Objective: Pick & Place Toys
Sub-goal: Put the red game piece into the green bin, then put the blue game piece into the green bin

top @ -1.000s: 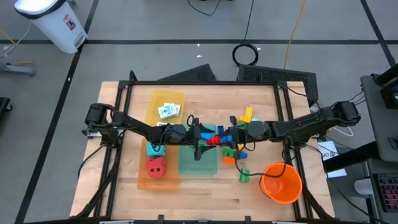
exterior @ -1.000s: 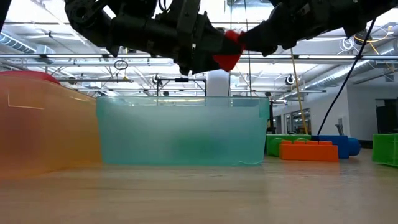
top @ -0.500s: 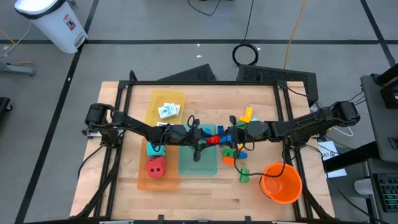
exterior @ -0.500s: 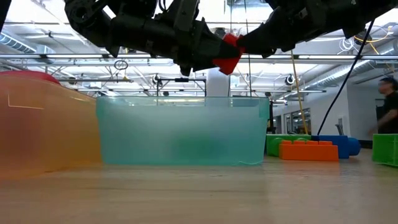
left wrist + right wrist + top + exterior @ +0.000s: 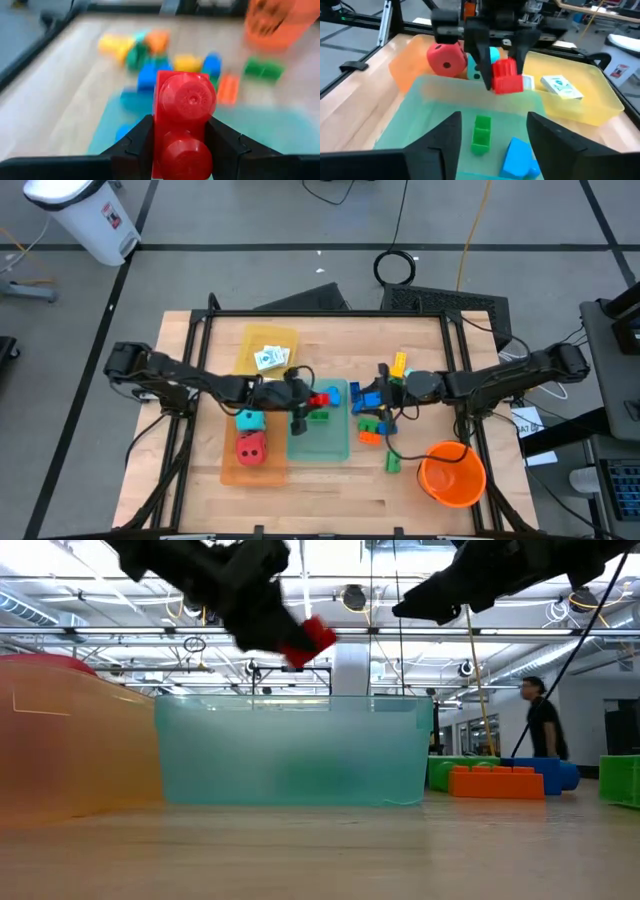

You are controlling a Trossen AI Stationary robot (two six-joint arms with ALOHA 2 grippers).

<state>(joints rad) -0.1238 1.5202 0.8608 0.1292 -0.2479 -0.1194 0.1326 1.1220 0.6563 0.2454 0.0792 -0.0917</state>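
Observation:
A red brick (image 5: 319, 400) hangs above the teal tray (image 5: 340, 445), with my left gripper (image 5: 308, 401) shut on it; the low view shows the red brick (image 5: 310, 639) well above the tray's rim. A green brick (image 5: 481, 134) and a blue brick (image 5: 520, 157) lie in that tray. My right gripper (image 5: 492, 132) stands open with nothing between its fingers, to the right of the tray over the loose bricks (image 5: 374, 424). My left gripper pinches the red brick by its two opposite sides (image 5: 159, 120) between the two fingers, and the brick's studs (image 5: 186, 100) face back toward the wrist. The fingers come from the table's left, slanting down. The brick is lifted clear over the teal tray.
An orange tray (image 5: 232, 470) at the left holds a red die (image 5: 250, 448) and a teal die (image 5: 249, 420). A yellow tray (image 5: 250, 340) holds cards (image 5: 270, 358). The orange bucket (image 5: 452, 473) stands near right. A person (image 5: 540, 735) walks in the room behind.
The red brick hung between both grippers; now only the left one has it. My right gripper has let go and stayed about where it was. My left gripper has carried the brick toward the left and slightly lower, over the teal tray.

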